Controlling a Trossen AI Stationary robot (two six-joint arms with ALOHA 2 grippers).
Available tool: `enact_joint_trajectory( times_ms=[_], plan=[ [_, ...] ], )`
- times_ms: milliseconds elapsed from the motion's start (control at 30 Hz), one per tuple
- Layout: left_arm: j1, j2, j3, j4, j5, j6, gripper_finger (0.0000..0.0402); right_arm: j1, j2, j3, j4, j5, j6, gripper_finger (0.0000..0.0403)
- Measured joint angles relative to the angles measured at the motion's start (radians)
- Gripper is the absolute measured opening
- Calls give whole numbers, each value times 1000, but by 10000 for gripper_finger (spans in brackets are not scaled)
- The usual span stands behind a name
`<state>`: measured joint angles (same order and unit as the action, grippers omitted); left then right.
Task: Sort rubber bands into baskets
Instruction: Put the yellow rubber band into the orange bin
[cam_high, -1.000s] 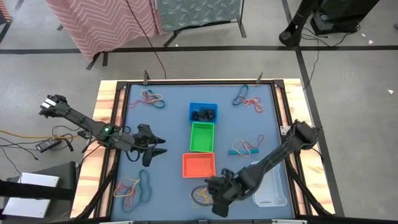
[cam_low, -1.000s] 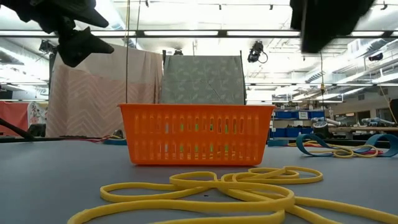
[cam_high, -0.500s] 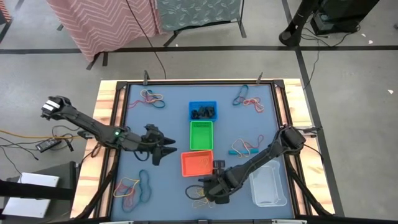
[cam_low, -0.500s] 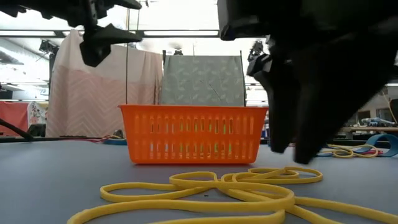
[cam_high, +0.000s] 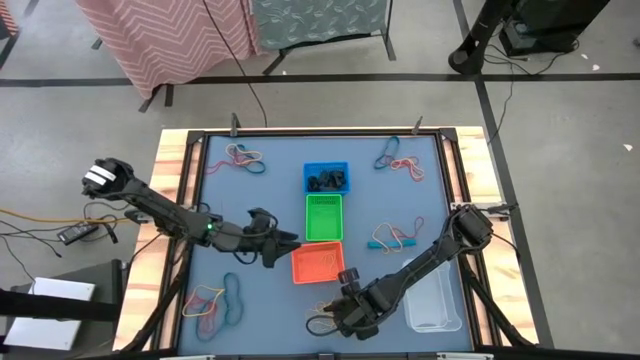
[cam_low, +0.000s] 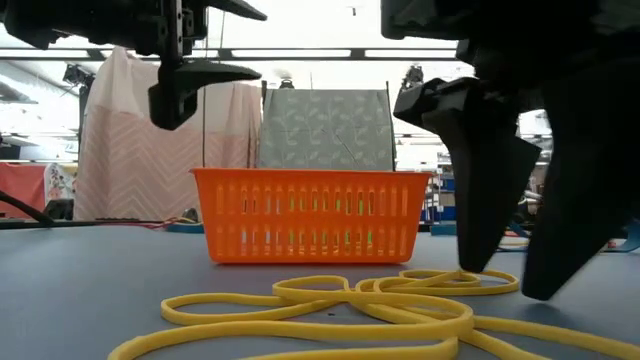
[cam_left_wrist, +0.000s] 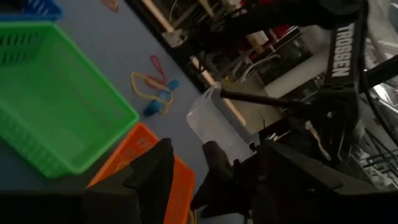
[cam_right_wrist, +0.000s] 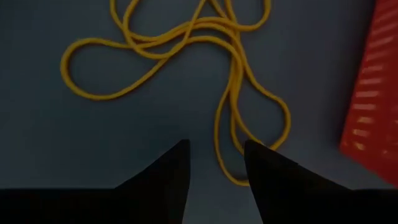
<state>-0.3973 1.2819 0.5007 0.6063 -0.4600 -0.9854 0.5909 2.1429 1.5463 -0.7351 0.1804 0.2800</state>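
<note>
Three small baskets sit in a row down the middle of the blue counter (cam_high: 270, 195): blue basket (cam_high: 326, 179), green basket (cam_high: 324, 218), orange basket (cam_high: 319, 263). Landmark: orange basket. Clear tub (cam_high: 432, 298) lies beyond its right side, near the counter's right edge. Right tool (cam_high: 338, 316) is down at the counter just in front of the orange basket, over the tangle of yellow rubber bands (cam_right_wrist: 186, 68); its fingers (cam_right_wrist: 273, 180) stand apart, tips at the counter on either side of one yellow strand, not clamped. Left tool (cam_high: 285, 240) hangs above the counter just beside the orange basket's left rear corner, jaws wide apart, holding nothing. More mixed rubber bands (cam_high: 218, 303) lie left of the orange basket, toward the front. Chunky black objects (cam_high: 328, 183) rest inside the blue basket.
</note>
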Motion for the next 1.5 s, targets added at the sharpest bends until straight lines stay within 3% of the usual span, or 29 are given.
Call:
enact_joint_trajectory(
  times_ms=[267,400,567,833,1000,1133,1367,1500],
  plan=[
    [45,-86,0,27,1,170,241,-38,-6,-30,23,-86,50,141],
    [70,-154,0,30,19,236,241,-60,-12,-81,77,-198,94,93],
    [82,-236,0,26,26,316,241,-66,-12,-98,85,-246,121,13],
    [91,-329,0,27,9,422,241,-65,-21,-30,39,-275,137,6],
    [96,-344,0,5,-26,483,241,-74,-134,10,29,-277,140,4],
    [108,-344,0,-38,-35,481,241,-89,-208,7,0,-191,141,3],
    [128,-344,0,-100,-35,453,241,-132,-267,7,-3,-133,109,2],
    [136,-343,0,-122,-35,451,241,-175,-330,8,60,-173,76,2]
  ],
)
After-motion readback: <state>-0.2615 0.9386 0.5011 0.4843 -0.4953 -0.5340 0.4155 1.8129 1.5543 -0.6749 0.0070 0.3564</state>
